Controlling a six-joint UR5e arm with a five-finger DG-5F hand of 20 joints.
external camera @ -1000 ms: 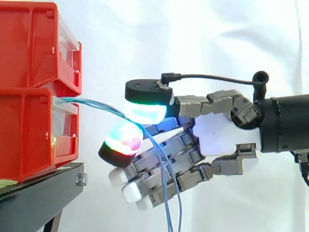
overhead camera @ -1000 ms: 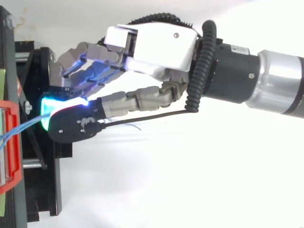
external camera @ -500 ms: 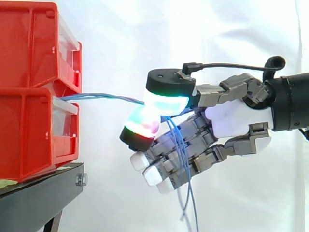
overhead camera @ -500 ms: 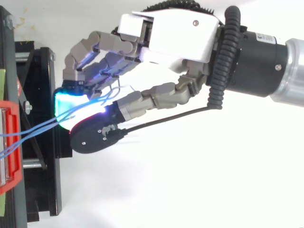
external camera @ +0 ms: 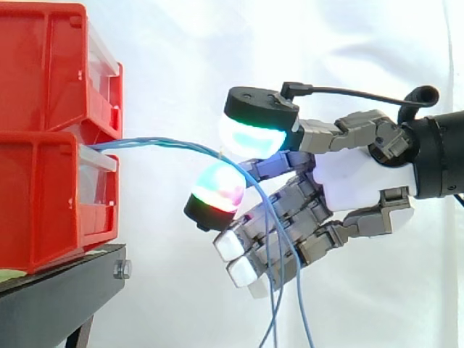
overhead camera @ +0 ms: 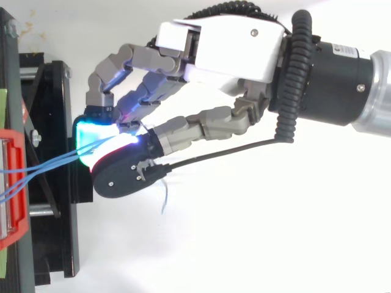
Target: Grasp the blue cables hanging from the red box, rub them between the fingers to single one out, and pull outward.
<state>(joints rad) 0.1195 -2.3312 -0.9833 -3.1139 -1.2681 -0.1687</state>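
Several thin blue cables (external camera: 159, 141) leave the clear drawer front of the lower red bin (external camera: 43, 203) and arc to the right. They pass between the hand's cyan-green thumb pad (external camera: 250, 138) and a red-green finger pad (external camera: 217, 192), then hang down in front of the curled fingers. The hand (external camera: 355, 181) reaches in from the right, level with the bins, its pads a narrow gap apart around the cables. From above, the cables (overhead camera: 43, 165) run from the red bin (overhead camera: 15, 183) into the glowing pinch of the hand (overhead camera: 226, 43). A loose cable end (overhead camera: 164, 201) dangles below the thumb.
A second red bin (external camera: 43, 65) is stacked on the lower one, and both rest on a black stand (external camera: 58, 290). A white curtain hangs behind. Free room lies right of the bins, under and around the hand.
The hand has drawn away from the bins to the right and risen slightly. The cables, taut half a second ago, now arc more loosely, and the thumb and finger pads have parted a little.
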